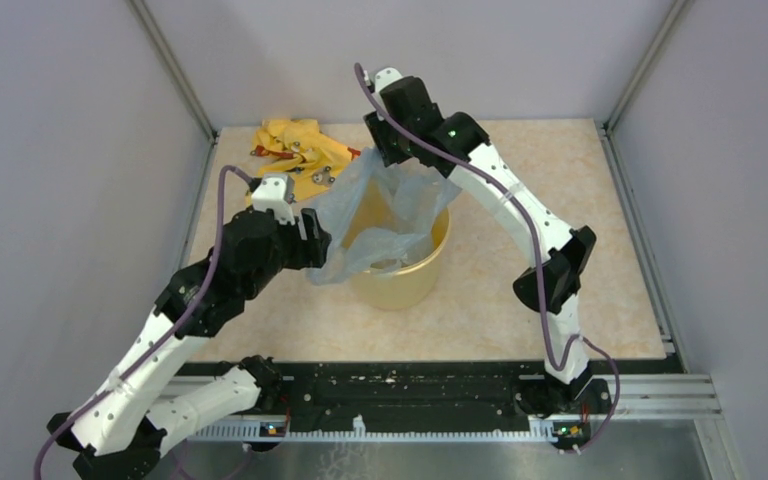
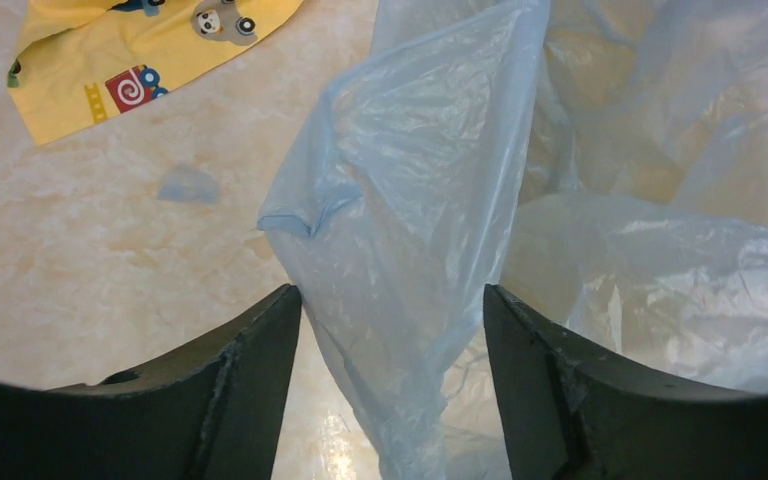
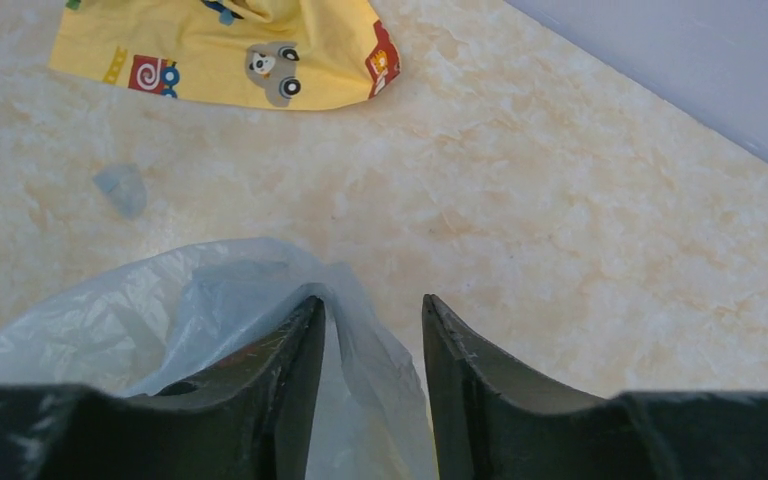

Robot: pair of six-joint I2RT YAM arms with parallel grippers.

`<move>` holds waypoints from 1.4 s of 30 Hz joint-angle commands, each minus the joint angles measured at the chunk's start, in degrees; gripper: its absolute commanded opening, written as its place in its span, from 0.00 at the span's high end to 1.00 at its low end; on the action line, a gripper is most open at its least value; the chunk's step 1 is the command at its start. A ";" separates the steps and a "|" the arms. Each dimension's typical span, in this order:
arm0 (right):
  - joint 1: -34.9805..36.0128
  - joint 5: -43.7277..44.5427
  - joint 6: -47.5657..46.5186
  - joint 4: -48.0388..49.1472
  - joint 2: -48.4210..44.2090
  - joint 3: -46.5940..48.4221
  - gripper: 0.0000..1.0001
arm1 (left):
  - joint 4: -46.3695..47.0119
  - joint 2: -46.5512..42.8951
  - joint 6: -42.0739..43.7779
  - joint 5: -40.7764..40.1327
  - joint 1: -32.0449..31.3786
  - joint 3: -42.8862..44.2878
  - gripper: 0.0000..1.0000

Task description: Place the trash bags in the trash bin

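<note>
The trash bag [image 1: 385, 205] is a thin pale blue film that stands crumpled in and above the mouth of the pale yellow trash bin [image 1: 412, 285], and one flap hangs over the bin's left side. My left gripper [image 1: 316, 240] is at that flap. In the left wrist view its jaws [image 2: 390, 292] stand wide open, with a fold of the bag [image 2: 410, 180] loose between them and not pinched. My right gripper [image 1: 382, 150] hovers over the bag's far edge. It is open [image 3: 372, 300], and the film [image 3: 210, 300] drapes over its left finger.
A yellow cloth [image 1: 295, 148] with red and grey marks lies at the back left of the table, also visible as the cloth [image 2: 110, 60] and the cloth [image 3: 230, 50]. A small blue scrap [image 3: 122, 188] lies on the marbled tabletop. Grey walls enclose the table.
</note>
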 commanded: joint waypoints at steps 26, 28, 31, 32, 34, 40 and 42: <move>6.76 13.87 1.59 -11.50 -18.13 0.08 0.13 | 11.53 9.06 7.91 -2.49 7.08 0.93 0.28; 6.81 13.37 3.22 -12.42 -20.90 -3.14 0.13 | 11.98 9.29 7.83 -1.41 8.57 0.51 0.30; 6.79 12.02 5.75 -12.84 -26.38 -9.44 0.13 | 12.58 9.80 7.69 1.15 10.38 0.15 0.32; 6.79 11.44 6.66 -12.77 -28.08 -11.75 0.12 | 12.60 9.83 7.65 2.01 10.75 -0.02 0.33; 6.79 9.67 8.51 -12.06 -31.57 -16.59 0.12 | 12.70 9.97 7.43 3.58 11.35 -0.45 0.34; 6.79 4.00 13.98 -8.31 -40.05 -29.14 0.17 | 13.90 10.14 6.43 6.93 13.05 -1.97 0.49; 6.80 3.55 15.38 -7.60 -41.88 -31.86 0.25 | 14.27 10.50 6.27 7.67 13.43 -2.18 0.57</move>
